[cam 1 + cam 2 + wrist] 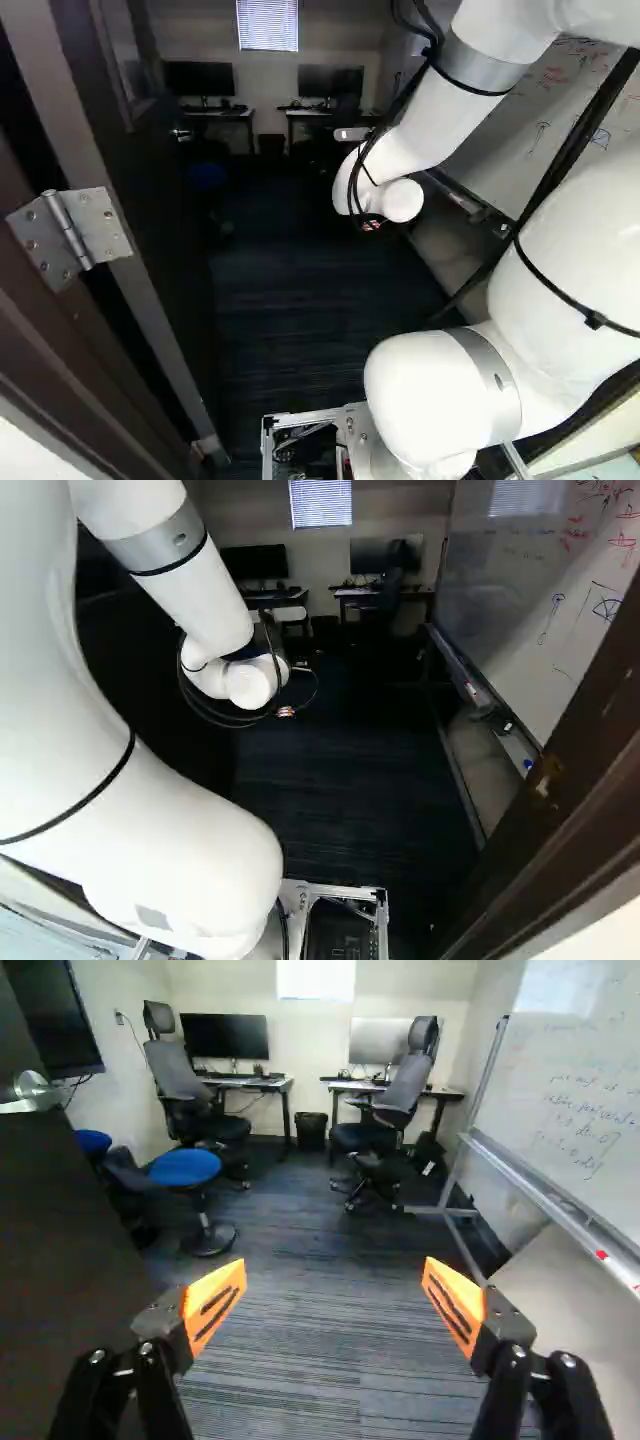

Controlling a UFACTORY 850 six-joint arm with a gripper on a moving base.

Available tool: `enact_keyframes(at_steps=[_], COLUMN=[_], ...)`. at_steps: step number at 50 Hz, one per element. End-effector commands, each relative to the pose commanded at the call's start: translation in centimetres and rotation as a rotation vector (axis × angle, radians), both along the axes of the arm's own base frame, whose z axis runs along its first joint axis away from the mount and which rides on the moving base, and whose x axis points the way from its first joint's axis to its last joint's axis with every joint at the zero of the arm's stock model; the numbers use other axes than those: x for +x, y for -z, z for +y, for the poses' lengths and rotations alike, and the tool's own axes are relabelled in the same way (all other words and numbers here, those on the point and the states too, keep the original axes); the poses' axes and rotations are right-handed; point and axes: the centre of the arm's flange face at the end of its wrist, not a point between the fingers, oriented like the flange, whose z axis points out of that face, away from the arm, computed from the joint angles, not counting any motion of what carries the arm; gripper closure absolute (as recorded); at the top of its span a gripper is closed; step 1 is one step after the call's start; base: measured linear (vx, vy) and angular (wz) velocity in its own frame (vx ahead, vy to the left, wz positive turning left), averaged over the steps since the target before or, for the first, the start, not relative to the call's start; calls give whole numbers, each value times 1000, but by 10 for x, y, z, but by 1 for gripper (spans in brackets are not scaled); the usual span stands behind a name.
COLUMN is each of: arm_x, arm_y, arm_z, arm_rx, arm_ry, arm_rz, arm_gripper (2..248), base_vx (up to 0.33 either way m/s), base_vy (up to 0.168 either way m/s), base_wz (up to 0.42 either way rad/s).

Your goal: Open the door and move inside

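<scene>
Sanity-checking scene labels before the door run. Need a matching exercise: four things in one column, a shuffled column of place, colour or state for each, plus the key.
Things:
1. Gripper
2. Door
3. Bin
4. Whiteboard

Descriptions:
A. Black, on the floor between the two desks
B. Covered in places with handwriting
C. Orange pads wide apart, nothing held
D. Dark, standing open, its metal hinge at the left of the left base view

Pairs: 1-C, 2-D, 3-A, 4-B
</scene>
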Motion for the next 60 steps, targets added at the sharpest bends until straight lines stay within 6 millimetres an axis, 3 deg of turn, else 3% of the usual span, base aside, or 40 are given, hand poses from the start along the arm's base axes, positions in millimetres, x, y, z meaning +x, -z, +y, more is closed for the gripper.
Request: enact_keyframes(at_steps=[14, 60], arm_x=[0, 0], arm_y=[0, 0], arm_z=[0, 0], arm_rx=[0, 0], arm_ry=[0, 0], arm_rz=[0, 0], arm_gripper=[3, 3], base_vx=[156, 168], base_vy=[11, -46], base_wz=[5, 5])
